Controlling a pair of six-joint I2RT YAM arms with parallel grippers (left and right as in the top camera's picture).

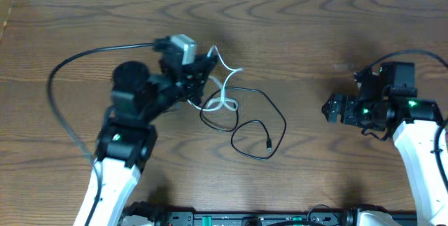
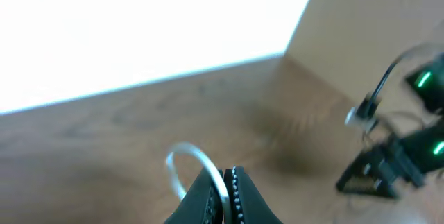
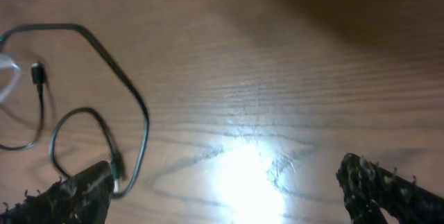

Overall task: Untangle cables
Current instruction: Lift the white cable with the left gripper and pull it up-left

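A white cable hangs in the air above a thin black cable that lies at the middle of the wooden table. My left gripper is shut on the white cable, which arcs out from between the two pads in the left wrist view. My right gripper hovers open at the right of the table, apart from the cables, with nothing between its fingers. The black cable shows in loops at the left of the right wrist view.
The thick black wire of the left arm curves over the table's left side. A wall edge borders the far left. The right arm shows at the right of the left wrist view. A rail runs along the front edge.
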